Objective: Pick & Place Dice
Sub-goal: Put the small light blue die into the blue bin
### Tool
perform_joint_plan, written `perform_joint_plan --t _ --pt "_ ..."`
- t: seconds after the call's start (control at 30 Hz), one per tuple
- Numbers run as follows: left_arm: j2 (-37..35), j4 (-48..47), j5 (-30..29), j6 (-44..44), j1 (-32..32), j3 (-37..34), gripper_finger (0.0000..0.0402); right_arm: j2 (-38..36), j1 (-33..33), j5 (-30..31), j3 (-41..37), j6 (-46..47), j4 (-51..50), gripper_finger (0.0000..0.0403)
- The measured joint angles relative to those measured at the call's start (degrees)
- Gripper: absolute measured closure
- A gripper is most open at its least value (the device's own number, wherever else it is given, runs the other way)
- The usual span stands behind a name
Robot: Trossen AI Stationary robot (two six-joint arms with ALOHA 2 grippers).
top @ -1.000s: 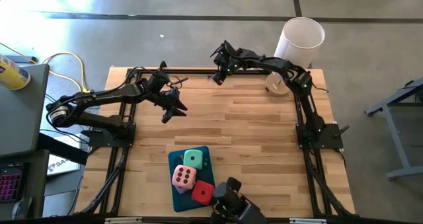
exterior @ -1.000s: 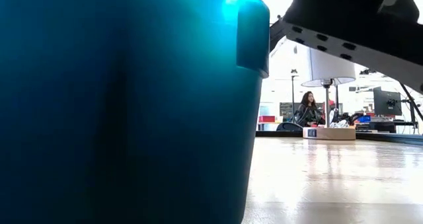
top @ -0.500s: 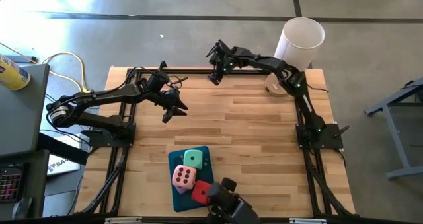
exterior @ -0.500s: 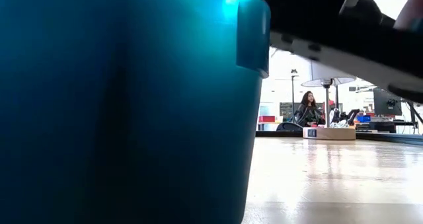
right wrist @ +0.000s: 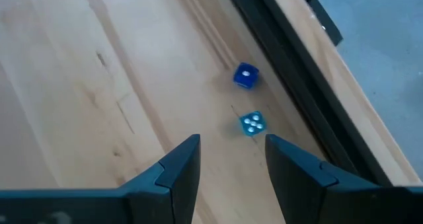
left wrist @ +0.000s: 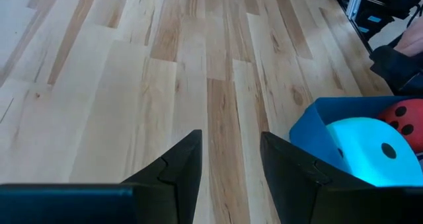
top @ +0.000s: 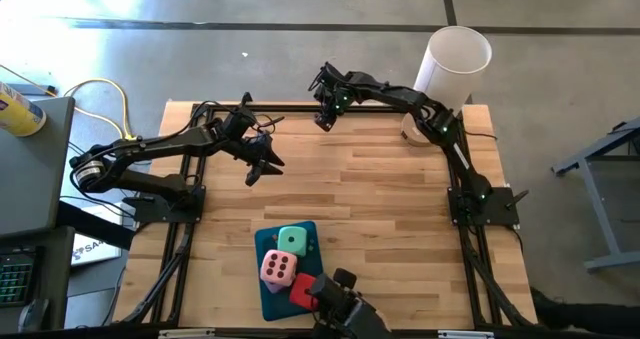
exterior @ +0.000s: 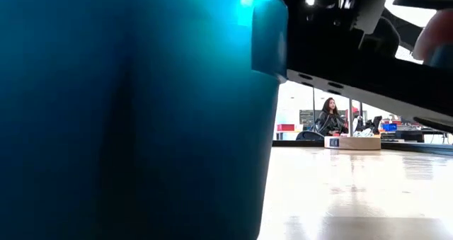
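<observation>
Approach step. The right hand [top: 322, 122] hovers, released and empty, at the far edge of the counter [top: 380, 194], above two small blue dice [right wrist: 249, 100] lying just inside the frame rail. The left hand [top: 262, 168] waits released over the counter's left-middle. Mint green [top: 292, 241], pink [top: 278, 269] and red [top: 306, 292] foam dice sit in the teal tray [top: 268, 241] at the near edge. Next move, as judged: descend and straddle one small die.
</observation>
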Motion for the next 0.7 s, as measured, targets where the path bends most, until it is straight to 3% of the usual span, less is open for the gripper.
perform_joint_plan --t 0.7 --pt "0.00 -0.03 0.02 0.10 0.00 0.00 0.0254 0.13 -0.22 0.56 0.00 -0.76 -0.98 0.0242"
